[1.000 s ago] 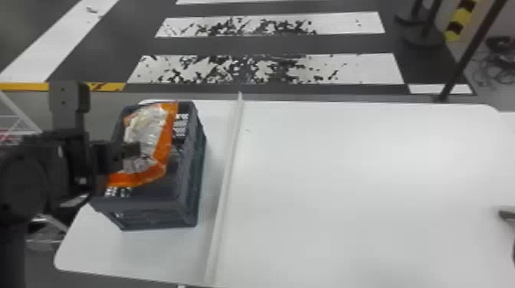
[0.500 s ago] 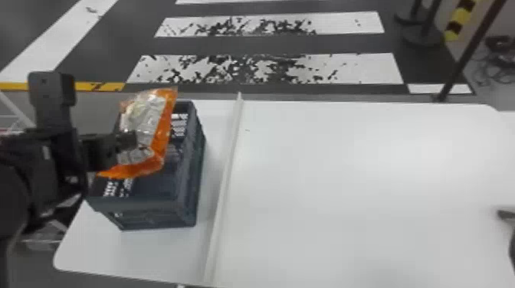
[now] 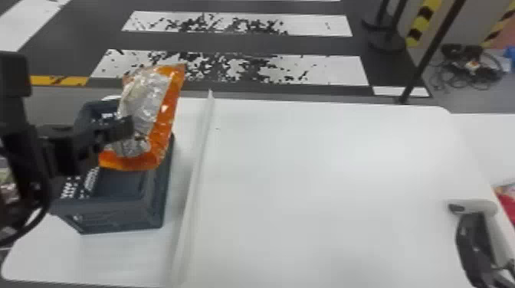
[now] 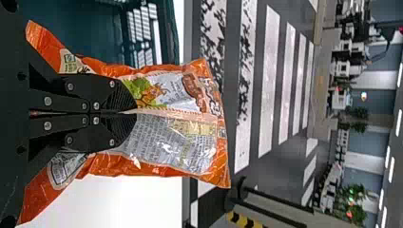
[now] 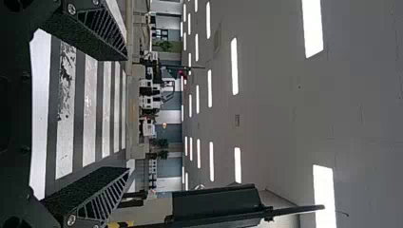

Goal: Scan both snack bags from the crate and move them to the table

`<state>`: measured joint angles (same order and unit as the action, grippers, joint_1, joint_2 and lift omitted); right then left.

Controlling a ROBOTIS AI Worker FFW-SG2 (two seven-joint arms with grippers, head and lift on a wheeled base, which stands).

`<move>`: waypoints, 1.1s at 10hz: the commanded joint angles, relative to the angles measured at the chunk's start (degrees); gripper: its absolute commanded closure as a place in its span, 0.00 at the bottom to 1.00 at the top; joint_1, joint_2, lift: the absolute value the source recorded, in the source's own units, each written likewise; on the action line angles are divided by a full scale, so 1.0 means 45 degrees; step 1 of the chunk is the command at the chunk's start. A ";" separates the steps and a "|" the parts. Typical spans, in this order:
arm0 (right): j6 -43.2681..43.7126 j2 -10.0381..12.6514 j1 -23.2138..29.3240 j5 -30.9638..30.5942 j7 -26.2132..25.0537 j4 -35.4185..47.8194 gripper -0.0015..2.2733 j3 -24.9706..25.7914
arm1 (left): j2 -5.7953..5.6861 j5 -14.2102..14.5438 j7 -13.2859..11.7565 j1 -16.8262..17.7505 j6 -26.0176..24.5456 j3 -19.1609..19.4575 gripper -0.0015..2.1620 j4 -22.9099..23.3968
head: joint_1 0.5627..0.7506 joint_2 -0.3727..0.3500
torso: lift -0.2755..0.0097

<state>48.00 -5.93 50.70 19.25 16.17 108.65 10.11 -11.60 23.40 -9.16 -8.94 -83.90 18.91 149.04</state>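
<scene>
In the head view my left gripper [image 3: 126, 128] is shut on an orange and silver snack bag [image 3: 165, 121], holding it raised above the dark grey crate [image 3: 118, 214] on the left of the table. The left wrist view has the same left gripper [image 4: 129, 113] with its fingers pressed together on the snack bag [image 4: 180, 137], which bulges out past them on both sides. Part of the crate [image 4: 95, 28] shows beside it. My right gripper [image 5: 127, 114] stands open in the right wrist view, nothing between its fingers.
A pale divider strip [image 3: 195, 172] runs front to back on the white table [image 3: 325, 184], right of the crate. My right gripper is at the right edge. A dark post [image 3: 429, 57] rises behind the table.
My left gripper has lifted the snack bag up out of the crate's opening and toward its right side. The head view has swung slightly right, bringing more of my right gripper in.
</scene>
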 commanded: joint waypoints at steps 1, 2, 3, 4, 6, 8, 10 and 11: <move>0.0007 0.0008 -0.0018 0.0000 0.0001 0.0035 0.05 0.0038 | 0.0409 0.0171 -0.0172 -0.0141 -0.0058 -0.0687 0.99 0.0591 | 0.70 0.45 | 0.66; -0.0032 0.0008 -0.0018 0.0000 0.0001 0.0074 0.05 0.0116 | 0.0702 0.0132 -0.0269 -0.0083 -0.0019 -0.1195 0.99 0.0611 | 0.70 0.37 | 0.66; -0.0032 0.0028 0.0002 0.0000 0.0001 0.0074 0.05 0.0116 | 0.1034 0.0074 -0.0523 0.0093 0.0020 -0.1761 0.99 0.0572 | 0.70 0.30 | 0.66; -0.0071 0.0028 -0.0018 0.0000 0.0001 0.0074 0.05 0.0116 | 0.1210 -0.0473 -0.0914 0.0230 0.0098 -0.2640 0.99 0.0220 | 0.70 0.27 | 0.66; -0.0110 0.0028 -0.0076 0.0156 0.0001 0.0074 0.05 0.0174 | 0.1386 -0.1098 -0.1461 0.0445 0.1505 -0.4535 0.99 -0.1967 | 0.70 0.13 | 0.66; -0.0110 0.0028 -0.0018 0.0430 0.0001 0.0309 0.05 0.0389 | 0.1405 -0.2466 -0.1265 0.0933 0.3497 -0.6801 0.99 -0.4506 | 0.70 0.04 | 0.66; -0.0032 0.0028 0.0100 0.0683 0.0001 0.0484 0.05 0.0624 | 0.1581 -0.4067 -0.0992 0.1675 0.4864 -0.9125 0.99 -0.6518 | 0.70 0.03 | 0.66; -0.0032 0.0028 0.0158 0.0879 0.0001 0.0641 0.05 0.0741 | 0.1659 -0.4477 -0.0933 0.2066 0.5294 -1.0082 0.99 -0.7397 | 0.70 0.03 | 0.66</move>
<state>47.79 -5.80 51.23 22.64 16.17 111.12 13.13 -4.42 4.69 -13.38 -0.83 -61.36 -23.54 118.40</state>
